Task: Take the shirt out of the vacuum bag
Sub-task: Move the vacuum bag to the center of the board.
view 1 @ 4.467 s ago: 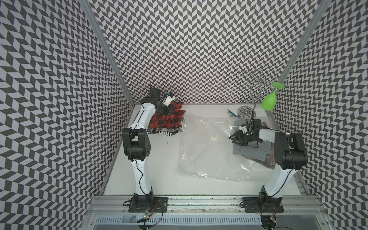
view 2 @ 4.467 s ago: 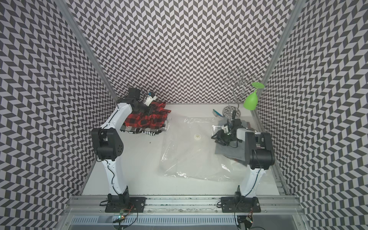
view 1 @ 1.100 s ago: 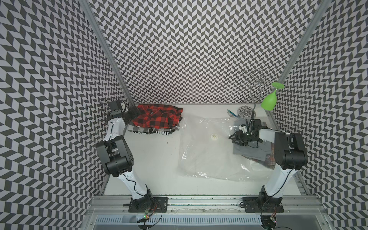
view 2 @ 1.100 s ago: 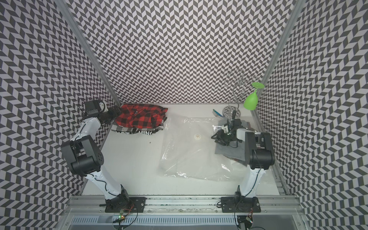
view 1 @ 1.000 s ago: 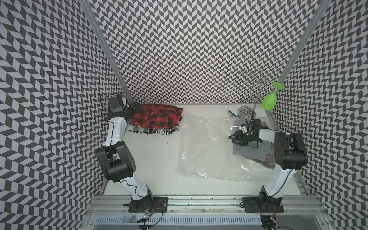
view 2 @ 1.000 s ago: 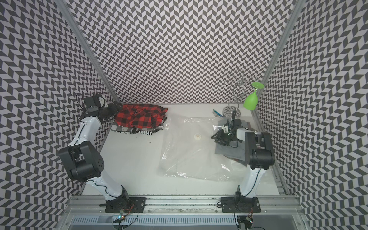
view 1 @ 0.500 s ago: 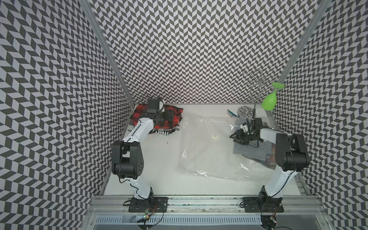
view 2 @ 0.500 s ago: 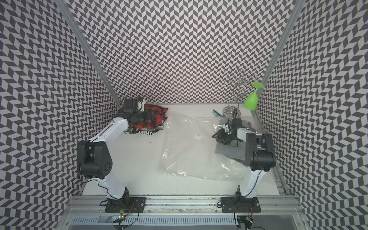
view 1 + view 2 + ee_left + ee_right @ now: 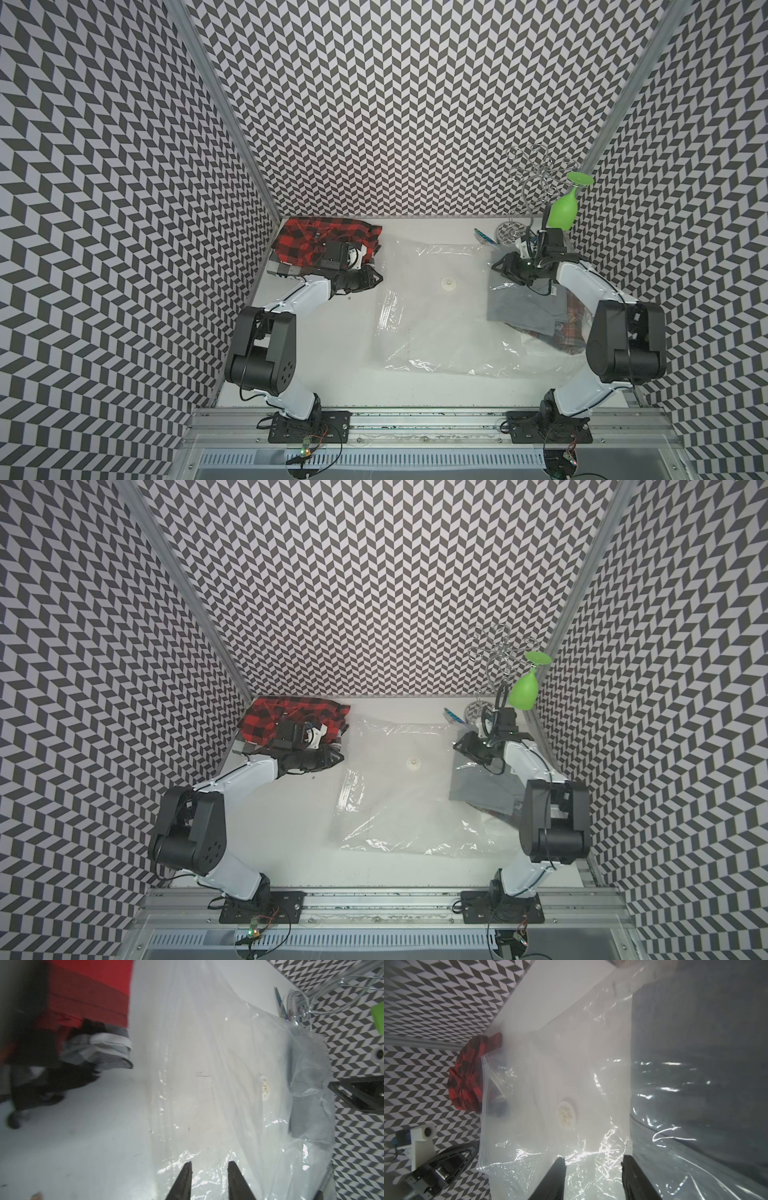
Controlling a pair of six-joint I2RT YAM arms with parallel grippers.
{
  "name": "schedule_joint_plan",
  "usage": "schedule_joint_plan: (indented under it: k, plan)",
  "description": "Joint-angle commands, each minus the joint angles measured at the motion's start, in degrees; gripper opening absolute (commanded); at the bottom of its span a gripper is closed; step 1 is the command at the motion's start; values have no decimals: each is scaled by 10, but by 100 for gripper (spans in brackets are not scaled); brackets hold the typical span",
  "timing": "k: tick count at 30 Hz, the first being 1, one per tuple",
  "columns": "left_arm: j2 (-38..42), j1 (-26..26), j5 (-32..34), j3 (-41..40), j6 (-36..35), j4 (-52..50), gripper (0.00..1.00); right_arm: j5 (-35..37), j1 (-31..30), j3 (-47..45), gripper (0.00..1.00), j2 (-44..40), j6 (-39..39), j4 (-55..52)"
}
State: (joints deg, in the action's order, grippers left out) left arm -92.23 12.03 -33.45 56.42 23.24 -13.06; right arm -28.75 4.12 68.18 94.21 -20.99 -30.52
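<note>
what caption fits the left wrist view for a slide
left end effector, jaws apart, over the edge of the clear vacuum bag; white valve ahead, red plaid shirt outside the bag

Green wine glass hanging upturned on wire rack, chevron-patterned walls

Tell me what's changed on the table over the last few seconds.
The left hand left the red plaid shirt in the back corner, swung out toward the wall, then came back to the left edge of the vacuum bag. The right hand shifted a little; the bag and the grey shirt stayed put.
</note>
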Motion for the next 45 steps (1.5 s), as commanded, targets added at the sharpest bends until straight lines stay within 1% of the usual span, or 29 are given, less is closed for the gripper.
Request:
schedule_joint_plan:
  k: [1, 5, 8, 10, 13, 14, 15, 16, 18, 19, 20, 22, 24, 27, 30, 34, 37, 41, 44, 45]
  plan:
    - [5, 17, -93, -32, 44, 98, 34, 112, 27, 17, 48, -27, -2, -29]
    - [-6, 37, -112, -48, 51, 124, 38, 132, 69, 9, 49, -28, -12, -34]
    - [-9, 48, -135, -58, 56, 144, 45, 152, 106, -6, 51, -40, -19, -26]
    - [-12, 52, -139, -63, 57, 149, 46, 160, 133, -16, 51, -44, -27, -18]
    - [-23, 66, -159, -69, 72, 176, 55, 166, 168, -27, 51, -42, -32, -5]
    - [-28, 74, -159, -66, 71, 178, 55, 165, 176, -30, 51, -40, -32, -2]
    - [-34, 82, -158, -62, 70, 177, 49, 160, 185, -32, 51, -37, -32, -2]
    - [-39, 88, -157, -60, 67, 174, 40, 158, 191, -34, 51, -35, -31, -2]
    - [-41, 91, -145, -58, 62, 160, 15, 155, 201, -37, 51, -35, -27, -1]
    - [-36, 89, -140, -62, 61, 154, 9, 153, 203, -38, 51, -37, -27, 1]
    - [-27, 86, -140, -68, 59, 148, 5, 149, 206, -38, 51, -38, -23, 2]
    - [-5, 81, -141, -81, 54, 131, 2, 141, 206, -38, 51, -37, -15, 1]
    - [24, 81, -139, -86, 32, 90, 2, 133, 207, -37, 51, -31, -7, -2]
    - [78, 75, -116, -91, 3, 35, 2, 117, 210, -38, 51, -24, 7, -3]
    - [129, 61, -109, -89, 4, -5, 1, 86, 214, -31, 51, -17, 25, -2]
    - [191, 49, -86, -66, -2, -43, 2, 36, 217, -14, 53, -2, 51, -1]
    - [219, 15, -69, -51, -4, -73, 2, 21, 217, 6, 53, 13, 65, -6]
    - [224, -45, -63, -36, -65, -130, 2, -4, 222, 34, 53, 34, 83, -15]
    - [223, -89, -71, -33, -98, -153, 2, -19, 223, 51, 53, 54, 92, -21]
    - [222, -97, -72, -32, -104, -157, 2, -17, 222, 53, 53, 59, 94, -21]
